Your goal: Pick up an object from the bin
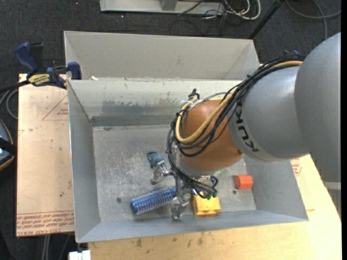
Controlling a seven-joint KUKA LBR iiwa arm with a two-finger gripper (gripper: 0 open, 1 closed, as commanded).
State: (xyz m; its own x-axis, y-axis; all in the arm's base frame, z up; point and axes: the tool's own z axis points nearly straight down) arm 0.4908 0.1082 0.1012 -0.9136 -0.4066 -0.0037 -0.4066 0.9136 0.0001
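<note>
The hand (pixel 179 203) hangs low over the front part of the bin (pixel 81 161), under the arm's orange cover (pixel 209 137). Whether it is wide or narrow cannot be told. It sits at the right end of a blue ridged cylinder (pixel 152 201), which lies slantwise near the front wall. A yellow block (pixel 208 207) lies just beside the hand on its right. A red-orange block (pixel 243 182) lies further right, apart. A small teal piece (pixel 154 158) lies on the floor behind the cylinder.
</note>
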